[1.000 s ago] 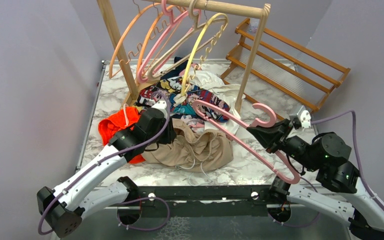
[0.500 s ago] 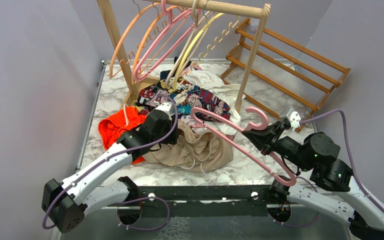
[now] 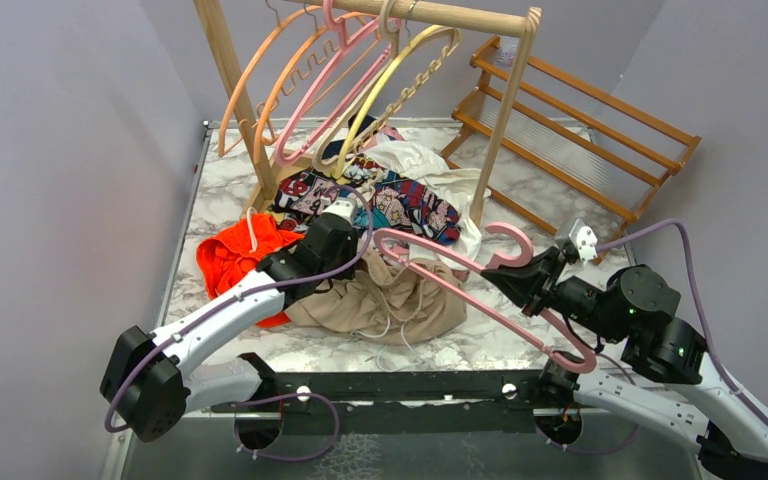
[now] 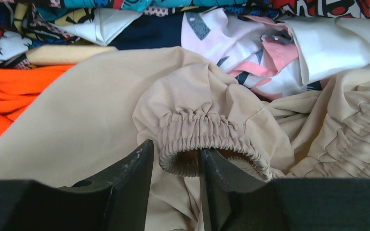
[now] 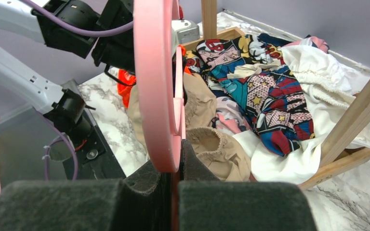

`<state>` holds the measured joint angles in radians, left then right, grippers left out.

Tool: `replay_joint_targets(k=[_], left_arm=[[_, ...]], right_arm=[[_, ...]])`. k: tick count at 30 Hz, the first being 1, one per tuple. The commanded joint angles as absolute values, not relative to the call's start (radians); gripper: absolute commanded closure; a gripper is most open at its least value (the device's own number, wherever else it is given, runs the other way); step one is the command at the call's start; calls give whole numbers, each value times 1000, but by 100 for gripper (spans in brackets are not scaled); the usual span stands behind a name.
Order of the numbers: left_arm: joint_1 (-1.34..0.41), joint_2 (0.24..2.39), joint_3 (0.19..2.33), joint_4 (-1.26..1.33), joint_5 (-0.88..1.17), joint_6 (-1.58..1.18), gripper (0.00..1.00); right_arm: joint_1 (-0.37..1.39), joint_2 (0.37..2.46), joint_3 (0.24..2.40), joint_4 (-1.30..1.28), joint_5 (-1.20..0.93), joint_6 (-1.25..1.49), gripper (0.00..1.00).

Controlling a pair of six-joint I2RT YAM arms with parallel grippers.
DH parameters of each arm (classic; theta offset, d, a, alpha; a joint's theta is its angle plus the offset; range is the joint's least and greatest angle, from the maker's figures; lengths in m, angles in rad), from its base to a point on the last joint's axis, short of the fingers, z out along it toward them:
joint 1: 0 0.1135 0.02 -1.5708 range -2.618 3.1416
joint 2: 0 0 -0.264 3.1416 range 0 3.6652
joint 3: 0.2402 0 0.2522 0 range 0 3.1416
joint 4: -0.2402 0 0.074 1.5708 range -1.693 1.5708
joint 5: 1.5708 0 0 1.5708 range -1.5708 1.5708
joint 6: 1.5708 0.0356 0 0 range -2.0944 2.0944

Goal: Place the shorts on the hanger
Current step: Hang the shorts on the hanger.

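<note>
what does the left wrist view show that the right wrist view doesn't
Left wrist only: a close look at the gathered cuff of the shorts, sitting at the gap of the left tool, whose jaws stand apart. Right wrist only: the right tool shut on the pink hanger, the left arm, the marble table and a wooden post. Both: the shorts, the comic-print cloth and the orange garment.
</note>
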<state>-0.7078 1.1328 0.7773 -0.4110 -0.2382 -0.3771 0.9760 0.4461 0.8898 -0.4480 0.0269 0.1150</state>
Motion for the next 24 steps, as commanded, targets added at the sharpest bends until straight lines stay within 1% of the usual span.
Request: replay_joint_targets(k=[1,4,7,8,18,24], left_arm=[[-701,1135,776,-320,-234,-379,64],[-701,1127,773,-316,-227,-380,80],[-701,1106,783,-341,-226,-375,98],[-701,1095,792,-358,-228,-375,100],[-701,931,887,-599,-215,-412,100],[-701,878,914,-678,-209,-425,100]], right_arm=[[980,444,924,-462,-32,110,99],[979,440,914,-453,-31,110,99],[979,440,896,-421,-47,110,99],[980,442,891,-410,-57,105,99],[980,530,935,-371,-190,13,99],[980,589,959,-350,-270,-22,99]])
